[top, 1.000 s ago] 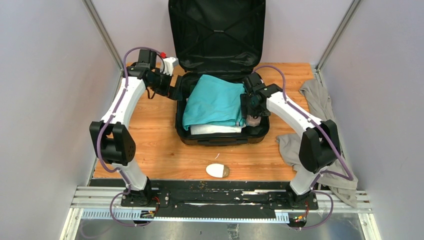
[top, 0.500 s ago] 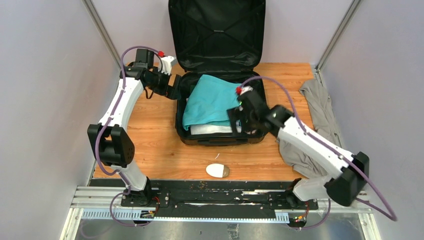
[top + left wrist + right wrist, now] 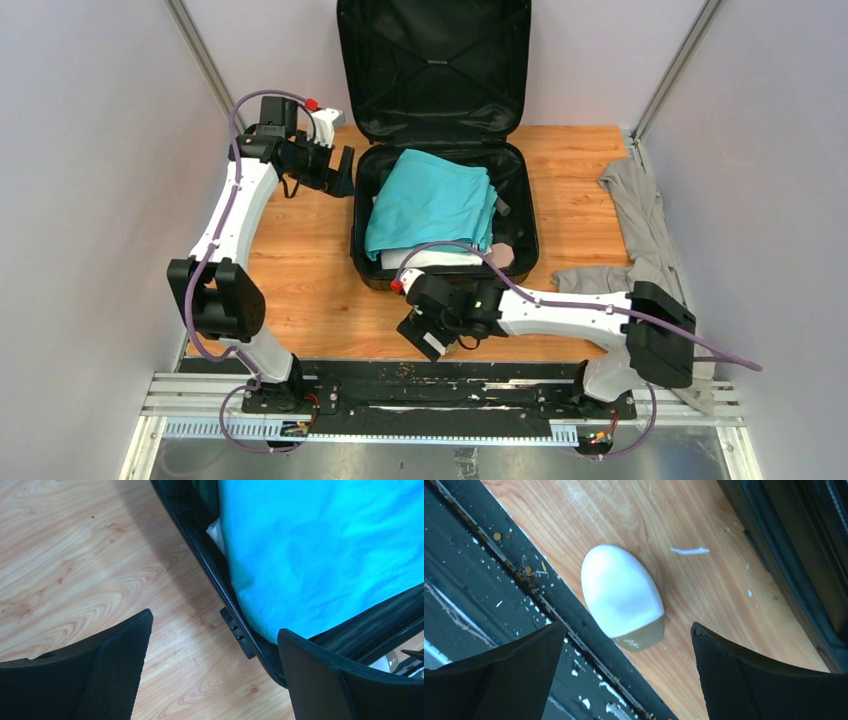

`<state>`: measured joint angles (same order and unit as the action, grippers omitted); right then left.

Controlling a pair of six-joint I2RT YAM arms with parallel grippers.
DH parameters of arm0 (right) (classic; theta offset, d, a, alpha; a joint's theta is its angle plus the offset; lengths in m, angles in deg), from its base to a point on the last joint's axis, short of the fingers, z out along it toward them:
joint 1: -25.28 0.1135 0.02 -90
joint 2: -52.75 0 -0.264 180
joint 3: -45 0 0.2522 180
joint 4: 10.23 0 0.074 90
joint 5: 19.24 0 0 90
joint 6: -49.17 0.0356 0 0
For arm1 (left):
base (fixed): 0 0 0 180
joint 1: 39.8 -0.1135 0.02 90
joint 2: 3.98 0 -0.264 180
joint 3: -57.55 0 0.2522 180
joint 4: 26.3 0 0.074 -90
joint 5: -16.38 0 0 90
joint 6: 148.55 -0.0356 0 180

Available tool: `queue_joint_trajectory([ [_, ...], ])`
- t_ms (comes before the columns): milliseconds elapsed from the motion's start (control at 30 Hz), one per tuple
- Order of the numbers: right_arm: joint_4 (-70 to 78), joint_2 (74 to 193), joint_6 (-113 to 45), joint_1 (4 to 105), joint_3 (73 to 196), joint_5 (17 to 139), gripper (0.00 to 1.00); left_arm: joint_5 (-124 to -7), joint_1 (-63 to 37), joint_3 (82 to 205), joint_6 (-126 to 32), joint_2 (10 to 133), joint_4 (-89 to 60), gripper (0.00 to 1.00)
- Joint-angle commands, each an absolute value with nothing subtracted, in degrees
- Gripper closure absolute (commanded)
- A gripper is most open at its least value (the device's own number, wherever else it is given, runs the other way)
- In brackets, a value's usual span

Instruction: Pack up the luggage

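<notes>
The luggage (image 3: pixel 359 225) lies open on the wooden table, its lid (image 3: pixel 435 60) upright against the back wall. Inside it, a teal cloth (image 3: pixel 430 200) rests on a white folded item (image 3: pixel 430 258), with a small pinkish-brown item (image 3: pixel 501 255) at the right. My left gripper (image 3: pixel 338 172) is open just outside the luggage's left wall (image 3: pixel 200 555), over bare wood; the teal cloth (image 3: pixel 310 545) fills the left wrist view's upper right. My right gripper (image 3: pixel 430 335) hangs open over a white oval object (image 3: pixel 621 595) at the table's near edge, which lies between the fingers without touching them.
A grey garment (image 3: pixel 635 215) is crumpled along the table's right side, partly under the right arm. The black base rail (image 3: pixel 499 595) borders the near edge right beside the white oval. The luggage's front wall (image 3: pixel 794 545) is close behind the right gripper.
My right arm has left the luggage's right side and swung to the near edge over the white oval, its jaws opening wider. The left gripper has backed slightly left of the luggage.
</notes>
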<state>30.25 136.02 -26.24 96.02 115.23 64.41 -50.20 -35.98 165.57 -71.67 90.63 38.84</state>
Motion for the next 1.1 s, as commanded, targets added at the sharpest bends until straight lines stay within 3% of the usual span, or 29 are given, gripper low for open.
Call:
queue_joint_trajectory([
  [0, 23.37, 139.74, -31.28, 96.40, 114.64, 64.86, 0.00, -51.03, -36.45, 165.08, -71.49, 88.08, 39.23, 0.00],
  [300, 20.00, 147.35, -33.34, 94.59, 114.27, 66.51, 0.07, -51.25, -36.42, 166.93, -71.53, 88.10, 40.01, 0.00],
  [500, 19.55, 148.22, -32.21, 93.42, 112.23, 67.95, 0.19, -51.22, -36.45, 167.54, -71.21, 88.58, 40.03, 0.00],
  [767, 19.60, 147.90, -30.41, 93.19, 110.09, 67.27, 0.50, -51.43, -36.79, 168.38, -71.25, 89.26, 40.28, 0.00],
  [967, 23.69, 141.72, -29.87, 92.65, 113.05, 63.84, 0.88, -51.08, -37.07, 168.60, -71.03, 89.30, 40.29, 0.00],
  [1067, 28.13, 137.38, -30.20, 91.50, 118.26, 62.28, 0.95, -50.97, -37.32, 168.82, -70.94, 89.41, 40.44, 0.00],
])
